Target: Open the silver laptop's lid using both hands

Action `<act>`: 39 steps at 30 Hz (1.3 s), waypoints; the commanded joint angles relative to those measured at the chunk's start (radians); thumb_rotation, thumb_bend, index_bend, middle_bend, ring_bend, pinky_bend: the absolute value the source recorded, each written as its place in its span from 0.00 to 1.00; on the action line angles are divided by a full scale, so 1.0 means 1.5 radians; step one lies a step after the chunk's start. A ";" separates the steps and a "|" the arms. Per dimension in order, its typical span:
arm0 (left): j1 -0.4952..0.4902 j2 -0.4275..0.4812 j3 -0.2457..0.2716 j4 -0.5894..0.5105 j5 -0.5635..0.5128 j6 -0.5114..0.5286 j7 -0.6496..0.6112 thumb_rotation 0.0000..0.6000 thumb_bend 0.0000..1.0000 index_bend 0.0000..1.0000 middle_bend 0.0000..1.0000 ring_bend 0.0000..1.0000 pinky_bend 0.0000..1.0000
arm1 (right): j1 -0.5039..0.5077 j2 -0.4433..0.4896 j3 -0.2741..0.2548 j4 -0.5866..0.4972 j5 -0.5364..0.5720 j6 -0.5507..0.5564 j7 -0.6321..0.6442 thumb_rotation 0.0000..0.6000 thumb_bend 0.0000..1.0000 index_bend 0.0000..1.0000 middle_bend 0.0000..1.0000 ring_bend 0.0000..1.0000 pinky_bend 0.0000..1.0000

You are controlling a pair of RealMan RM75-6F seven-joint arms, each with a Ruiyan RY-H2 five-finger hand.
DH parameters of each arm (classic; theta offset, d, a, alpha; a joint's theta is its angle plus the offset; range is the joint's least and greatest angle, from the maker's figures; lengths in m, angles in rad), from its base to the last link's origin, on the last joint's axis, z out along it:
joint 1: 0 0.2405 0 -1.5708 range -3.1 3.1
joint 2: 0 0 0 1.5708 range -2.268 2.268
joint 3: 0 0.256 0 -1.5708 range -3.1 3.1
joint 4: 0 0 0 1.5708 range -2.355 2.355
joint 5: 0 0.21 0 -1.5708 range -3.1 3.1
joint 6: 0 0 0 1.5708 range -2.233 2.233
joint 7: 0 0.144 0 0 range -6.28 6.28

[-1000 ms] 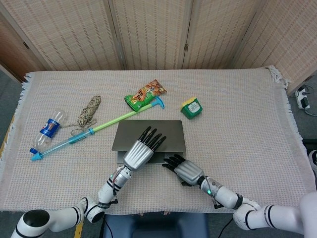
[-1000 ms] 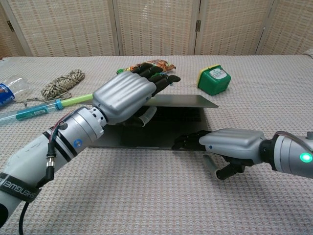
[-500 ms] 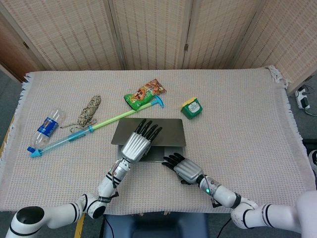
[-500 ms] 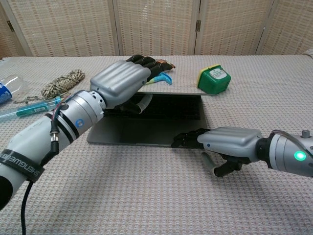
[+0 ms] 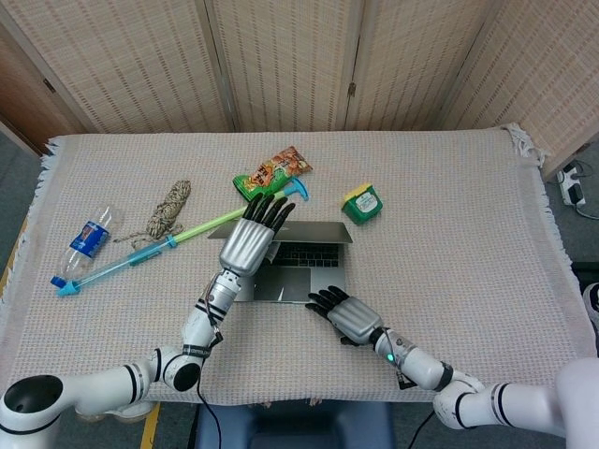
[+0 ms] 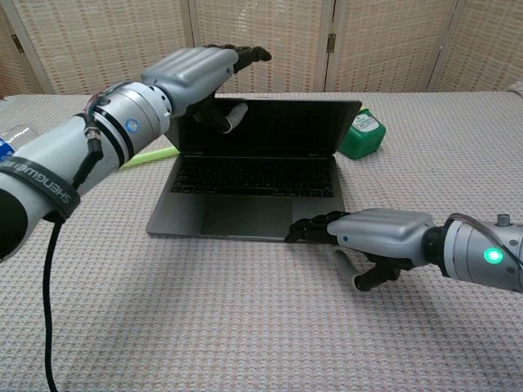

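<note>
Lid of silver laptop [image 6: 253,175] raised since 1.0 s ago: then barely off base, now near upright w/ dark screen and keyboard exposed in chest view. Left hand [image 5: 251,238] has moved up and away from robot w/ lid edge; right hand [image 6: 372,239] approx. same spot.

- Silver laptop: table centre, on woven cloth [image 5: 468,215]. Base flat, lid standing.
- Left hand: at lid's top-left corner; fingers [image 6: 241,54] extended over top edge, thumb against screen side. Grips lid edge.
- Right hand: fingers together, stretched flat, tips pressing base front-right corner; thumb tucked under palm. Holds nothing.
- Green container [image 5: 361,203]: 1 o'clock of laptop, just behind lid's right corner.
- Snack bag [image 5: 271,174]: 11–12 o'clock of laptop, near.
- Green/blue rod [image 5: 150,253]: 9–10 o'clock, lying diagonal, far end passing behind lid.
- Twine bundle [image 5: 168,209]: 10 o'clock, beside rod.
- Water bottle [image 5: 87,240]: 9 o'clock, well apart, on its side.
</note>
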State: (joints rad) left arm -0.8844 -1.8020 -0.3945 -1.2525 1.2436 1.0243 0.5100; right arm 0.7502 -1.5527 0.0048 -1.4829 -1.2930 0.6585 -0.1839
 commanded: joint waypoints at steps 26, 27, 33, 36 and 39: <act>-0.128 0.044 -0.100 0.026 -0.280 -0.035 0.099 1.00 0.44 0.00 0.01 0.00 0.00 | 0.026 -0.017 0.004 0.009 0.042 -0.004 -0.034 1.00 0.98 0.00 0.00 0.02 0.00; -0.131 0.043 -0.103 0.032 -0.290 -0.036 0.097 1.00 0.44 0.00 0.01 0.00 0.00 | 0.026 -0.017 0.004 0.009 0.043 -0.004 -0.034 1.00 0.98 0.00 0.00 0.02 0.00; -0.153 0.046 -0.115 0.073 -0.353 -0.045 0.098 1.00 0.44 0.00 0.01 0.00 0.00 | 0.029 -0.018 0.004 0.011 0.051 -0.003 -0.039 1.00 0.98 0.00 0.00 0.02 0.00; -0.159 0.046 -0.117 0.086 -0.370 -0.048 0.099 1.00 0.44 0.00 0.01 0.00 0.00 | 0.031 -0.019 0.003 0.012 0.052 -0.003 -0.040 1.00 0.99 0.00 0.00 0.02 0.00; -0.170 0.048 -0.127 0.118 -0.407 -0.055 0.103 1.00 0.44 0.00 0.01 0.00 0.00 | 0.032 -0.020 0.003 0.014 0.055 -0.002 -0.042 1.00 0.99 0.00 0.00 0.02 0.00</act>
State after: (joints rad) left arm -1.1274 -1.7318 -0.5744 -1.1044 0.6626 0.9496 0.6599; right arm 0.7976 -1.5823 0.0097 -1.4623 -1.2106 0.6548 -0.2459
